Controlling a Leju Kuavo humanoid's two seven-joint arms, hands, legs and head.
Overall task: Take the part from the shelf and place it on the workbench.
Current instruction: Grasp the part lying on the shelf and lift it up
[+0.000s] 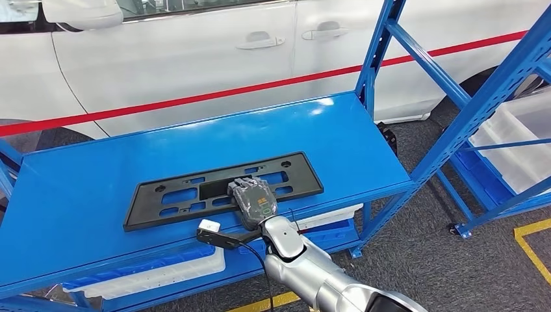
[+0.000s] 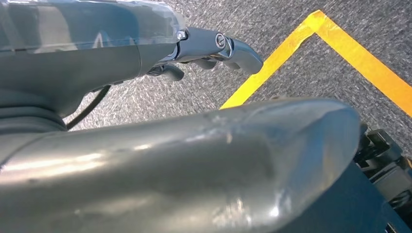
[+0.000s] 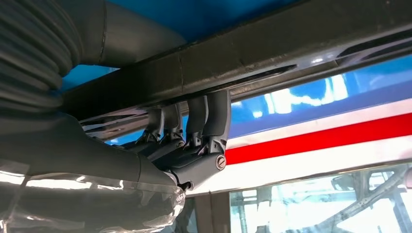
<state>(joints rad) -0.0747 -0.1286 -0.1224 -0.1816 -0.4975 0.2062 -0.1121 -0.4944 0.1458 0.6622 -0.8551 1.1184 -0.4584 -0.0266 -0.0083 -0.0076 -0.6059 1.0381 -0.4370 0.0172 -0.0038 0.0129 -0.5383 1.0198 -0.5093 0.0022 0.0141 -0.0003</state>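
The part (image 1: 162, 195) is a long black plastic frame with cut-outs. It lies on the blue shelf (image 1: 84, 169) with its near edge tilted up, close to the front edge. My right hand (image 1: 255, 200) reaches over the part's near long rail, a little right of its middle. In the right wrist view its dark fingers (image 3: 214, 116) hook round that rail of the part (image 3: 272, 53), with the thumb on the other side, so the hand grips the part. My left hand (image 2: 204, 48) hangs over the grey floor with its fingers loosely apart and nothing in it.
A white car (image 1: 195, 52) with a red stripe stands right behind the shelf. Blue uprights (image 1: 380, 45) rise at the shelf's right end, and another blue rack with clear bins (image 1: 520, 143) stands further right. White bins (image 1: 162, 270) sit under the shelf. Yellow tape (image 1: 533, 247) marks the floor.
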